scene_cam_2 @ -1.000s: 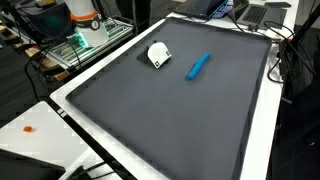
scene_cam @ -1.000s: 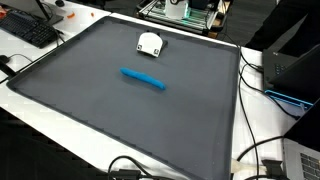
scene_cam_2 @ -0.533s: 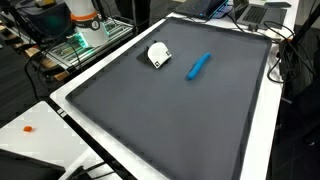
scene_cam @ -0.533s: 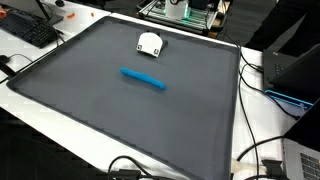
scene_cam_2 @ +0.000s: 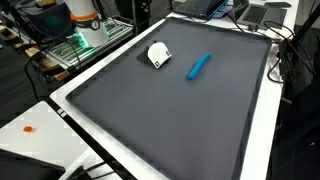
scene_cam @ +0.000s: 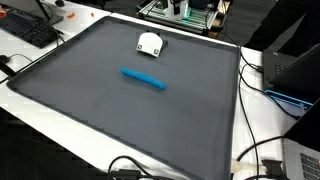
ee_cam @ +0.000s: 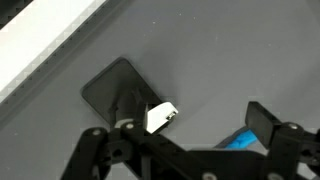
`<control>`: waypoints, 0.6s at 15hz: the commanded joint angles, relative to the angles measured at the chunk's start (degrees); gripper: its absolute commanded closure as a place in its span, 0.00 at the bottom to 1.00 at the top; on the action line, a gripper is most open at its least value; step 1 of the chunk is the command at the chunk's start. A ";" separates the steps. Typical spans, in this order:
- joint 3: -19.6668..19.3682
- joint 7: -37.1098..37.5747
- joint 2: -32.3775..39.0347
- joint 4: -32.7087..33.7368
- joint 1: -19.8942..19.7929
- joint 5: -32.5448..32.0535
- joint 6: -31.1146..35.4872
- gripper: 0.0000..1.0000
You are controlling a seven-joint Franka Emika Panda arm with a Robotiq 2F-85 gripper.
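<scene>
In an exterior view a small white object (scene_cam: 150, 43) sits near the far edge of a dark mat (scene_cam: 120, 125), and a blue stick (scene_cam: 143, 78) lies flat just toward the mat's middle from it, the two close but apart. Only part of the gripper shows at the top edge here, so this view says little about the fingers. From the opposite angle the white object (scene_cam_2: 158, 54) shows a rounded, shell-like body with a small dark mark on one side. The blue stick (scene_cam_2: 199, 66) reads as a short, straight, marker-like cylinder, and the pale bench (scene_cam_2: 262, 130) frames the mat (scene_cam_2: 170, 120). The wrist view best shows the fingers (ee_cam: 268, 122): they are spread wide with nothing between the pads, hanging above the mat with the white object (ee_cam: 162, 117) framed between them. An end of the blue stick (ee_cam: 240, 140) peeks out near one finger, and a flat black piece lies on the mat behind. Both things look light and rigid. The white object is probably hollow plastic, smooth and curved, so it would likely sit best held across its flatter sides. The stick may roll, and a hold across its middle would suit it.
</scene>
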 commanded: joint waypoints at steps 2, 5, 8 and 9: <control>-2.11 7.65 5.68 0.64 -0.68 3.94 3.14 0.00; -3.50 11.98 8.80 0.74 -0.68 7.13 5.34 0.00; -4.60 12.99 11.62 0.86 -0.39 9.02 7.88 0.00; -4.84 12.81 12.46 0.88 -0.30 9.47 8.88 0.00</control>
